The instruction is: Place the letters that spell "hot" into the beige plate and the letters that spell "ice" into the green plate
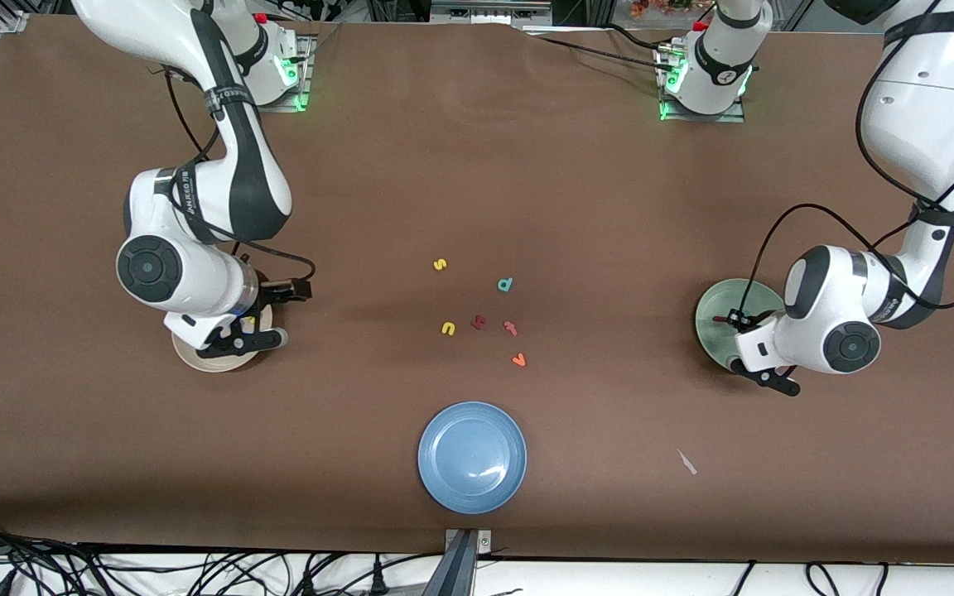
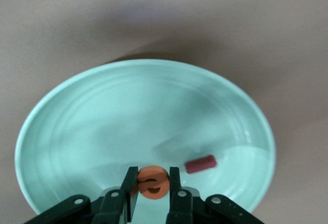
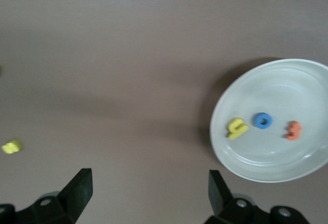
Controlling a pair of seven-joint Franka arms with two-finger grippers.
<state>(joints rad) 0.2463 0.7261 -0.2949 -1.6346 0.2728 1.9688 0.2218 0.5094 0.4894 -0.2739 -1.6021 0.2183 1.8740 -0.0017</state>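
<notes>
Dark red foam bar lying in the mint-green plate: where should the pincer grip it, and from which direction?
Probably from straight above, pinching the dark red foam bar across its narrow width at mid-length. It lies flat inside the mint-green plate, so only its long sides offer faces, and the raised rim would likely block a sideways approach.

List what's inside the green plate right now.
In the green plate lies the dark red "i". The left gripper holds the orange "e" over it. No teal "c" shows, though the gripper covers part of the plate.
</notes>
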